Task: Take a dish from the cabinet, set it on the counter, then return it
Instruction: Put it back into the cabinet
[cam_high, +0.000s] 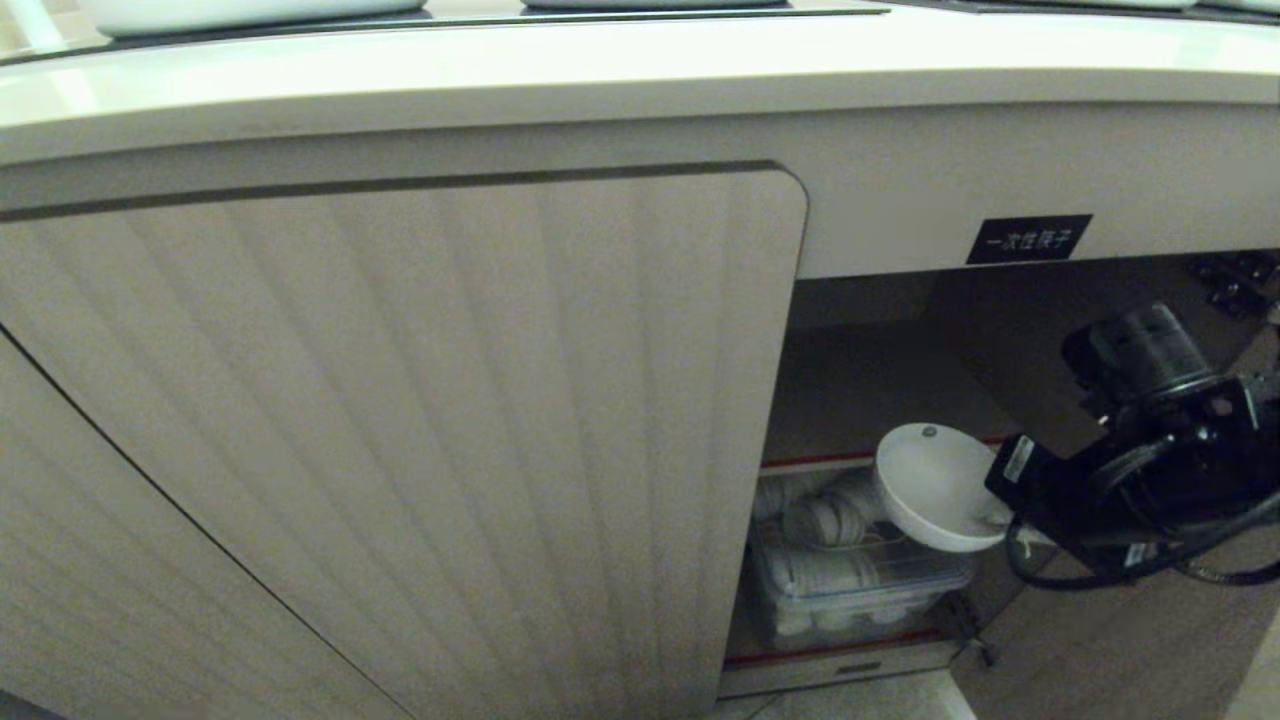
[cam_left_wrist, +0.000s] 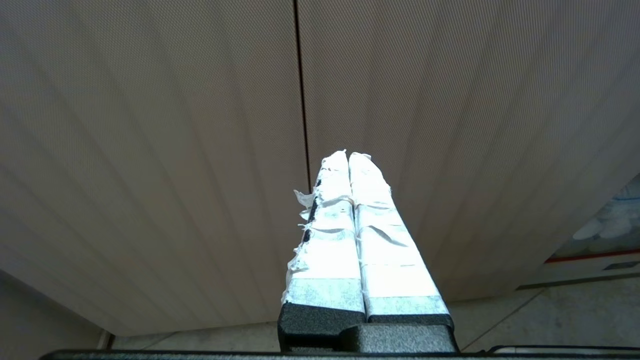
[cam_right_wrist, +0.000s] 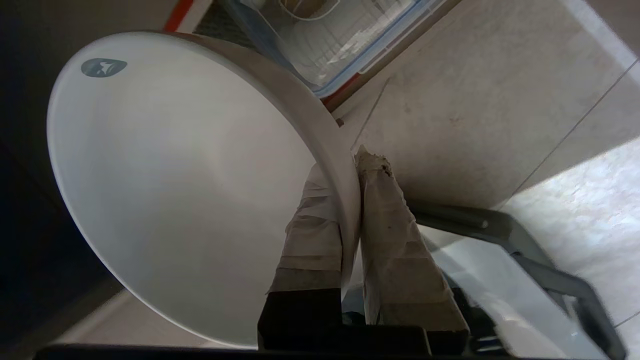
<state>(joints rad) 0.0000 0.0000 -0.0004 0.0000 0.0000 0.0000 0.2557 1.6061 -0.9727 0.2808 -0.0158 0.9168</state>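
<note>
The counter (cam_high: 640, 70) is spanning the top of the scene, directly above the cabinet (cam_high: 400, 430), whose right-hand bay is standing open. The right gripper (cam_right_wrist: 350, 200) is pinching the rim of the dish (cam_high: 935, 485) between its taped fingers, one inside, one outside, holding it tilted in front of the open bay, above a clear box of white ware (cam_high: 860, 585). The dish is lying left of the gripper, and the counter high above both; the next move likely calls for lifting. The left gripper (cam_left_wrist: 348, 165), fingers pressed together and empty, is facing the closed door. A black label (cam_high: 1028, 240) bears white Chinese characters; a small grey mark (cam_right_wrist: 103, 67) is sitting near the dish's rim, unreadable.
</note>
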